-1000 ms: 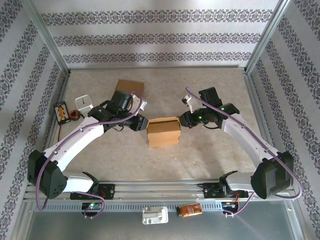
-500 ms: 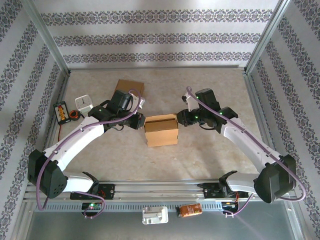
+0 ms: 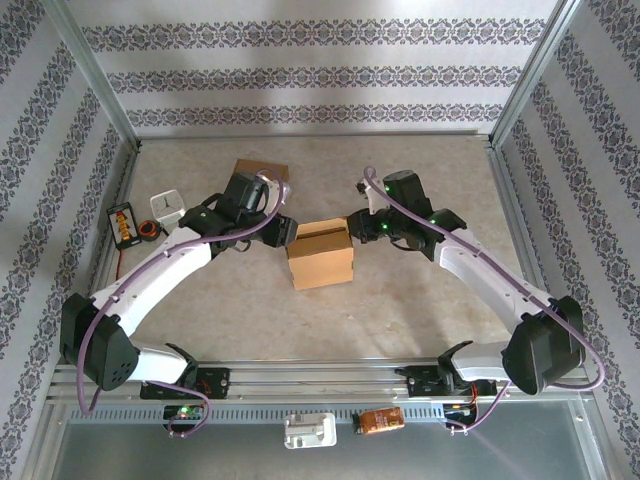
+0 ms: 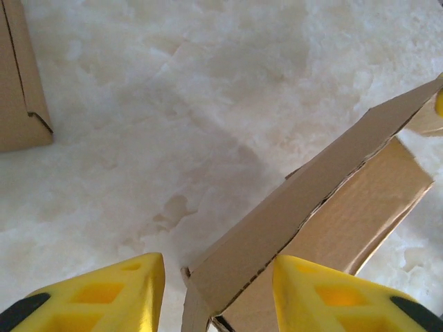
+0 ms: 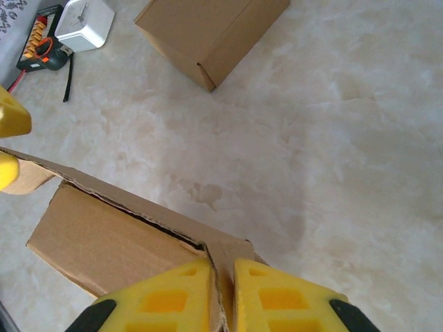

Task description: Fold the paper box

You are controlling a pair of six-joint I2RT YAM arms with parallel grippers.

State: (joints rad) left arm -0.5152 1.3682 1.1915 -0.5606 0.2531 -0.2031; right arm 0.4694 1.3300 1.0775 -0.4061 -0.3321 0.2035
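Note:
The paper box (image 3: 320, 255) is brown cardboard and stands mid-table with its top flaps partly up. My left gripper (image 3: 288, 232) is at the box's left upper edge. In the left wrist view its yellow fingers (image 4: 104, 297) are open, with a corner of the raised flap (image 4: 311, 200) between them and not pinched. My right gripper (image 3: 352, 224) is at the box's right upper corner. In the right wrist view the right gripper (image 5: 221, 266) is shut on the thin cardboard edge of the box (image 5: 104, 235).
A second, closed cardboard box (image 3: 260, 172) lies behind the left gripper. A white block (image 3: 168, 205) and an orange-black device (image 3: 122, 222) with a cable sit at the far left. Metal frame walls bound the table on three sides.
The left gripper has opened wider at the box's left edge. The right gripper has moved left and farther back with the box, which has shifted slightly the same way.

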